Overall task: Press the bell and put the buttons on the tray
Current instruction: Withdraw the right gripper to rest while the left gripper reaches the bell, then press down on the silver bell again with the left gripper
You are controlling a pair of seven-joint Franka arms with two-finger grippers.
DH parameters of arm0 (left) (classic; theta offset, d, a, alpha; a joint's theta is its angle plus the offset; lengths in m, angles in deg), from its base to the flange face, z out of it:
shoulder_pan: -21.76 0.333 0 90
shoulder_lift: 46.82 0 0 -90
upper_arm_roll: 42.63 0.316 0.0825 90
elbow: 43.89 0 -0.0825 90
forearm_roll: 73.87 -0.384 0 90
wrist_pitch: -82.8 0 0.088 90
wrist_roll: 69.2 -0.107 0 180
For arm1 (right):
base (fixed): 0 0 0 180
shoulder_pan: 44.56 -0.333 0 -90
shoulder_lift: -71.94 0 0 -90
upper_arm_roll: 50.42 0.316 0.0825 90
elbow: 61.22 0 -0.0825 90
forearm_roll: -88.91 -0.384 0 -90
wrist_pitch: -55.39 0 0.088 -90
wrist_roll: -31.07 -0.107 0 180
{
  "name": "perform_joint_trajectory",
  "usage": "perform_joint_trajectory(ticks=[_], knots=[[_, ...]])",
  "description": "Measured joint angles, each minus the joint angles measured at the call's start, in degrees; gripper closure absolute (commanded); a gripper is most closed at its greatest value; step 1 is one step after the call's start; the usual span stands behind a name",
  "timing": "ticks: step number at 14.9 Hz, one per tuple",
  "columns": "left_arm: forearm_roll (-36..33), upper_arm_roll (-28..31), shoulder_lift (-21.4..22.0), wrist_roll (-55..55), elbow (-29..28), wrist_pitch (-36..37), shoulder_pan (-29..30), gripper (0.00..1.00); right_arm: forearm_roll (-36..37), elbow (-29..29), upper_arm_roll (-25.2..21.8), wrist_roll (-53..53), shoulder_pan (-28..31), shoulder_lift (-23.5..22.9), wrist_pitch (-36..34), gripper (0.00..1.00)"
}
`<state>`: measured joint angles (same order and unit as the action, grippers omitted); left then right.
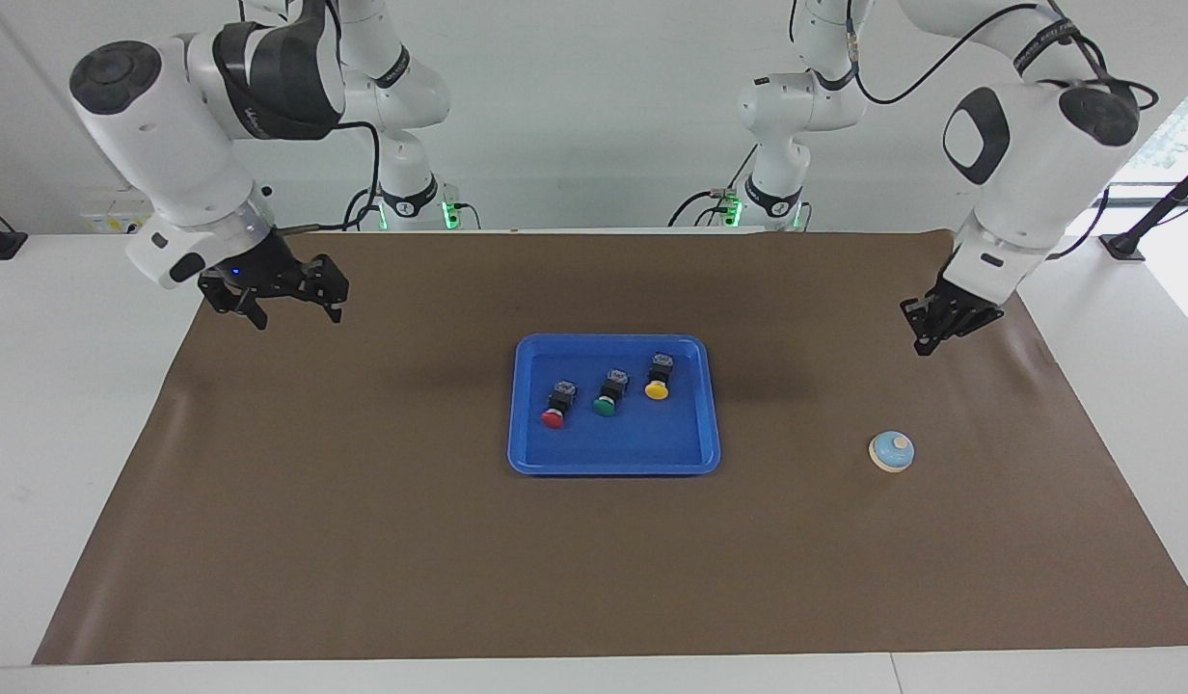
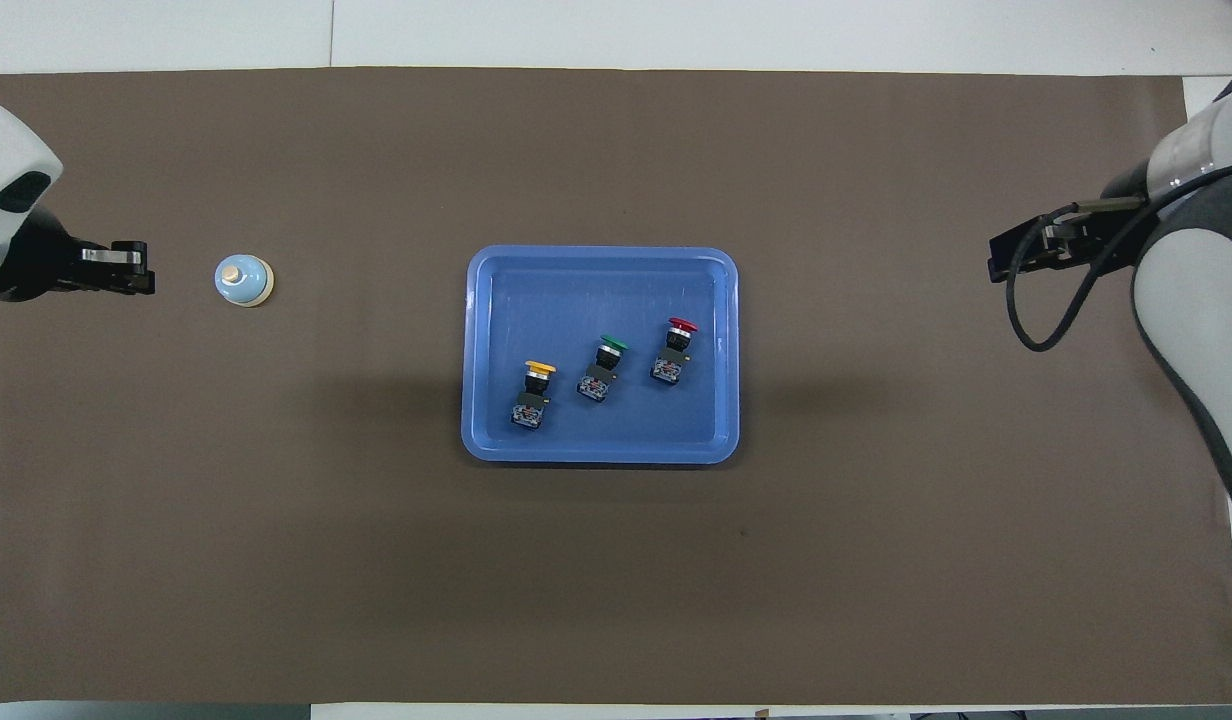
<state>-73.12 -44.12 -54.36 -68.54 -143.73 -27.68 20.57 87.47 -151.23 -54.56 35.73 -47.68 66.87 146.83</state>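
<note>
Now in the tray (image 1: 613, 461), mid-mat (image 1: 363, 540): three buttons in a slanted row, lying on their sides – red (image 1: 555, 405) toward the right arm's end, green (image 1: 607, 393) between, yellow (image 1: 659, 378) toward the left arm's. Bell (image 1: 891, 452) well apart, toward the left arm's end. Left gripper (image 1: 927, 337) fingers closed together, gripping nothing, up over the mat near its end. Right gripper (image 1: 290, 313) spread wide, empty, over the mat's other end.
</note>
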Motion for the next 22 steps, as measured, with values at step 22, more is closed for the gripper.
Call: perform_joint_trajectory(ticks=[22], knots=[[-0.01, 0.78, -14.39, -0.80, 1.19, -11.69, 2.46, 1.00, 3.97, -3.63, 3.38, 0.02, 3.70, 7.41, -4.50, 0.00]])
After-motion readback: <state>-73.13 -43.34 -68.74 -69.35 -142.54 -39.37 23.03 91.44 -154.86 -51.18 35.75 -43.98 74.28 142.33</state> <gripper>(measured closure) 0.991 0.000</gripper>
